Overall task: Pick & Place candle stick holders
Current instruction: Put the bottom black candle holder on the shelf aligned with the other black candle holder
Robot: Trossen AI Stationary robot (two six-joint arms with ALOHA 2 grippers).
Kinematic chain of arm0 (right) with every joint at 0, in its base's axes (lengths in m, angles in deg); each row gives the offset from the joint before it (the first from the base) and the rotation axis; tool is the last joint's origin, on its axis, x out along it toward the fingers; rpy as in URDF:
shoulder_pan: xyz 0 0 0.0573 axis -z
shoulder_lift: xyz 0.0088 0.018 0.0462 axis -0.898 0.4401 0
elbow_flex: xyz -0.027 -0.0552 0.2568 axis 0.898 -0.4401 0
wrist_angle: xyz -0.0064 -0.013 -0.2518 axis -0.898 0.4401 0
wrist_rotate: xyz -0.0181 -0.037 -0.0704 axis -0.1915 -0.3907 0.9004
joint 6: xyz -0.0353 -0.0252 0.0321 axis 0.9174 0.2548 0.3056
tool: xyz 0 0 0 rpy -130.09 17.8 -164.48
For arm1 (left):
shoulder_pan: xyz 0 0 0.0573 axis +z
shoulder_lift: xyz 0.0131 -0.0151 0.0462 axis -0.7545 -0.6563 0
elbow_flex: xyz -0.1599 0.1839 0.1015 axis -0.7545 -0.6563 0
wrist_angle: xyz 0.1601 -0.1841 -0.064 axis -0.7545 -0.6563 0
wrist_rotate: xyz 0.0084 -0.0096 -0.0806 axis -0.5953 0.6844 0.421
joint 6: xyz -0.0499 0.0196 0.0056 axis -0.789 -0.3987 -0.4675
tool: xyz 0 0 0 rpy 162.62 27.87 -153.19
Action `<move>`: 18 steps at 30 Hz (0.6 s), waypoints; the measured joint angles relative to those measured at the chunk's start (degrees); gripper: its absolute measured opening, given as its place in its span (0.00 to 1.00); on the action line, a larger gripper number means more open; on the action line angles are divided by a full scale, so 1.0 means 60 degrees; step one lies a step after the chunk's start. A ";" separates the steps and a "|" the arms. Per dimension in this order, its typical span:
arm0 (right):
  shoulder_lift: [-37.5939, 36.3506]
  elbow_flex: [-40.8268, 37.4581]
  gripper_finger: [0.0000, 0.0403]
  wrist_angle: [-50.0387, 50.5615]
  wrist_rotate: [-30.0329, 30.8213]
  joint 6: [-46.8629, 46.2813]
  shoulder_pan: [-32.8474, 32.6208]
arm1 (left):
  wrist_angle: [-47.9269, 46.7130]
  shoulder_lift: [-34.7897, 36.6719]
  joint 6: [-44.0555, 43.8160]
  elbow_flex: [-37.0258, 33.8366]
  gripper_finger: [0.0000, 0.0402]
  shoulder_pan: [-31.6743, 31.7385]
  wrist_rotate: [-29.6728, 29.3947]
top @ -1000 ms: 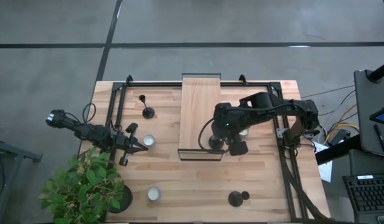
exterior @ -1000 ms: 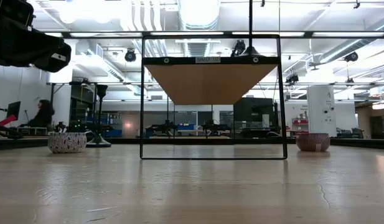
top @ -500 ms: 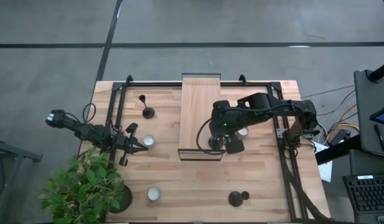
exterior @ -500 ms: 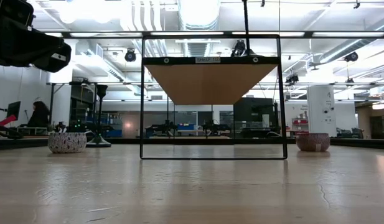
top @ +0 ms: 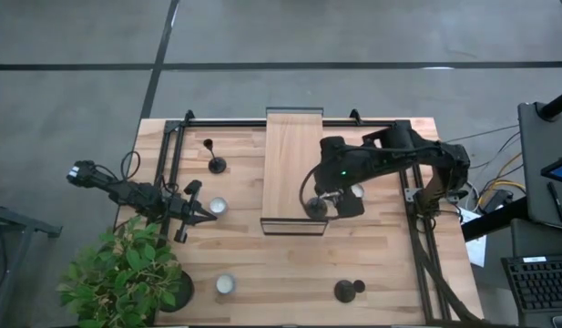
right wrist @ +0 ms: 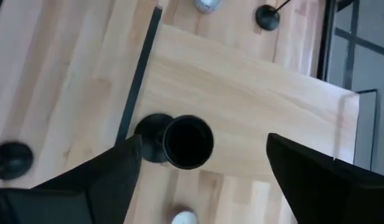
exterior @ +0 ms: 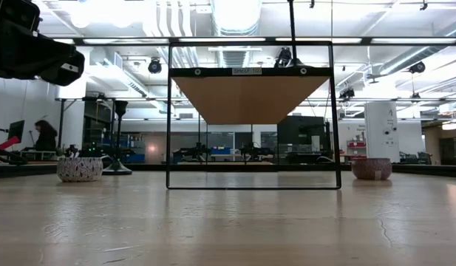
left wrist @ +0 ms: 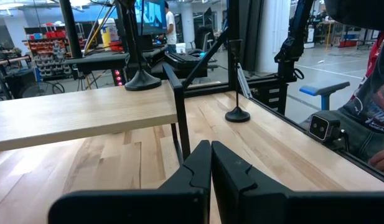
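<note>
Light wooden bench point(top: 381, 264): carrying a raised light-wood shelf on a thin black frame point(top: 290, 155), set at mid far edge.

R arm: reaching in from the bench's right edge. R gripper point(right wrist: 204, 142) is hanging over the shelf's near-right corner, fingers point(right wrist: 111, 180) spread wide, touching nothing. L arm: waiting near the left edge, L gripper point(left wrist: 210, 144) pinched closed on nothing.

Matt black candle stick holder no. 1 point(right wrist: 187, 142) is standing upright on the shelf's near-right corner, directly beneath the R gripper, between its fingers.

Handling (est.): rigid, prob. light, top-heavy on a thin stem, so tipping is likely if nudged sideways. Matt finish should be giving fair grip. Rec. grasp pt: cup top or stem just below it, approaching vertically.

Appearance: round disc base, thin upright stem, small open cup.

Holder no. 2 point(top: 216, 165): standing near the far-left corner. Holder no. 3 point(top: 344, 292): sitting by the near edge; upright or not, cannot tell.
</note>
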 joint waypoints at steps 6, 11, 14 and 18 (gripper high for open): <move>-0.0527 -0.0028 0.83 -0.0003 -0.0254 -0.0535 -0.0419 | 0.0000 0.0000 0.0000 0.0000 0.02 0.0002 -0.0002; -0.0910 -0.0192 0.81 -0.0002 -0.0255 -0.1242 -0.1005 | 0.0000 0.0001 0.0001 0.0000 0.02 0.0001 0.0000; -0.1146 -0.0375 0.81 -0.0006 -0.0266 -0.1747 -0.1529 | 0.0000 0.0000 -0.0001 0.0000 0.02 -0.0001 -0.0002; -0.1555 -0.0984 0.81 -0.0002 -0.0240 -0.2434 -0.2241 | 0.0000 0.0000 -0.0003 0.0000 0.02 0.0003 0.0000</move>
